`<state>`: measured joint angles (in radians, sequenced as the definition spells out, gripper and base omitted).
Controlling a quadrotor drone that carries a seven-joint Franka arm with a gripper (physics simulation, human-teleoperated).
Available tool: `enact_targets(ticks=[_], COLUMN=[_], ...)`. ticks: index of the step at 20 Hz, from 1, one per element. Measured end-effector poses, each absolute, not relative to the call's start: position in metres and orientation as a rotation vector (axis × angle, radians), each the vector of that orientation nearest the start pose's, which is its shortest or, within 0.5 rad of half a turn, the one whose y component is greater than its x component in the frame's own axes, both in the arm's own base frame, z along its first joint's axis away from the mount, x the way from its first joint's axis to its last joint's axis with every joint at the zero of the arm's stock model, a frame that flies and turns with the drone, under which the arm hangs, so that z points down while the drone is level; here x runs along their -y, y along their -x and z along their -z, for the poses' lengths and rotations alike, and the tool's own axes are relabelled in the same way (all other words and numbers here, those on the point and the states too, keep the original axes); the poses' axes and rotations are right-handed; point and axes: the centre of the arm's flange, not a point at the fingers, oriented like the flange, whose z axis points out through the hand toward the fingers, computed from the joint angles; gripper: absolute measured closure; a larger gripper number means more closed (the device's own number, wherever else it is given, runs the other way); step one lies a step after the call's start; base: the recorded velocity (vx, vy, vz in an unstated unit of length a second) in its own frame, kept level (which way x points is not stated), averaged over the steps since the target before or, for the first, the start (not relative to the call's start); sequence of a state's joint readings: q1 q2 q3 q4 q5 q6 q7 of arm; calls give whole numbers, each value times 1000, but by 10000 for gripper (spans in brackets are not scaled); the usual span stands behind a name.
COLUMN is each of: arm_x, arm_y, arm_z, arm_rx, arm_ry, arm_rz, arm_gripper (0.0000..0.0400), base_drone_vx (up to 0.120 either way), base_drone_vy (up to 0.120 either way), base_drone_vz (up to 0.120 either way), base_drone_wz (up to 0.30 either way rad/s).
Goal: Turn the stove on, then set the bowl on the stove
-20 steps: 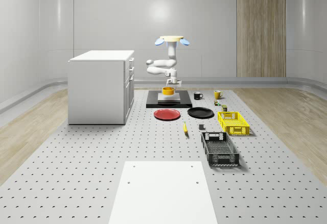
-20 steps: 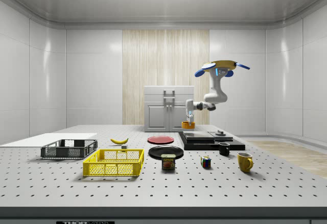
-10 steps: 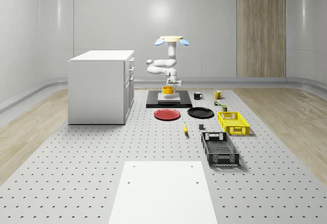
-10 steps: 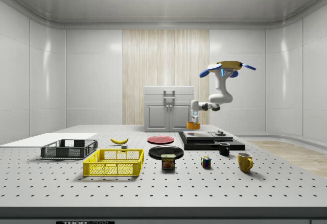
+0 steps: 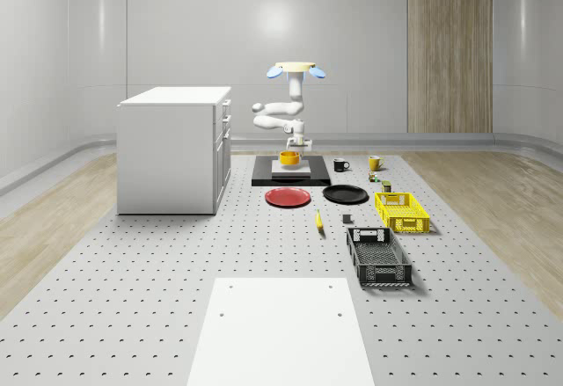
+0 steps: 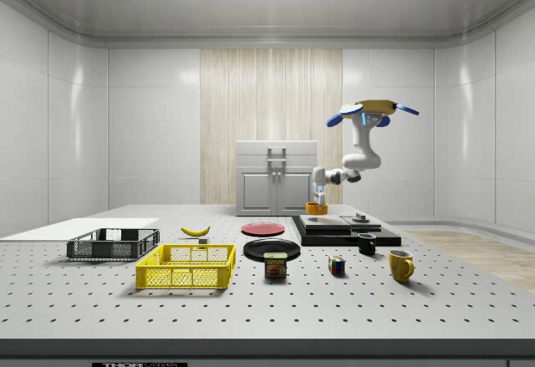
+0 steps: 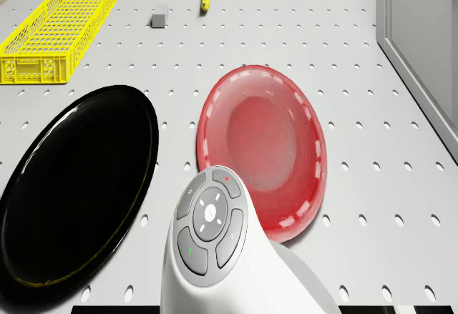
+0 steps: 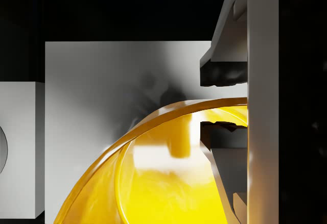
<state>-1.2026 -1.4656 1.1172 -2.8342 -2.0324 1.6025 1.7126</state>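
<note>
One yellow bowl [image 5: 289, 156] sits on the pale burner plate of the black stove [image 5: 318, 178], which lies on the perforated table [image 5: 132, 263] just past the red plate [image 5: 288, 197] and the black plate [image 5: 345, 194]. In the side view the bowl [image 6: 316, 207] stands at the end of the stove [image 6: 351, 235] nearest the white cabinet [image 6: 276, 179].

The gripper [image 8: 223, 100] is at the bowl's rim [image 8: 168, 127]: in the wrist view one fingertip [image 8: 225, 73] lies outside the yellow wall and the other inside it, with the rim passing between them. Whether the pads are pressed onto the wall or stand slightly off it cannot be told. In the side view the gripper [image 6: 318, 201] points down at the bowl from directly above.

The arm folds back and up from there to the drone [image 6: 372, 113], which hovers in the air over the stove's far end, toward the side view's right. In the whole-scene view the drone [image 5: 296, 69] hangs above and behind the stove.

Farther out on the table lie a yellow basket [image 5: 401, 211], a black crate [image 5: 378, 258], a banana [image 5: 318, 221], a black mug [image 5: 339, 164] and a yellow mug [image 5: 374, 163].
</note>
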Motion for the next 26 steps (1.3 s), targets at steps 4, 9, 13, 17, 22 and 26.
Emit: enact_targets(ticks=[4,9,13,17,22,26], arm_x=[16,16,16,16,16,16], arm_y=[-299,-299,-299,-299,-299,-299], arm_z=[-570,-586,-585,-572,-555,-548], arm_rx=[2,2,2,2,2,2], arm_ry=[0,0,0,0,0,0], arm_rz=[-786,-786,-786,-786,-786,-786], arm_gripper=[300,215,79,29,8,3], base_drone_vx=[0,0,0,0,0,0], base_drone_vy=[0,0,0,0,0,0], base_drone_vz=[0,0,0,0,0,0], base_drone_wz=[0,0,0,0,0,0])
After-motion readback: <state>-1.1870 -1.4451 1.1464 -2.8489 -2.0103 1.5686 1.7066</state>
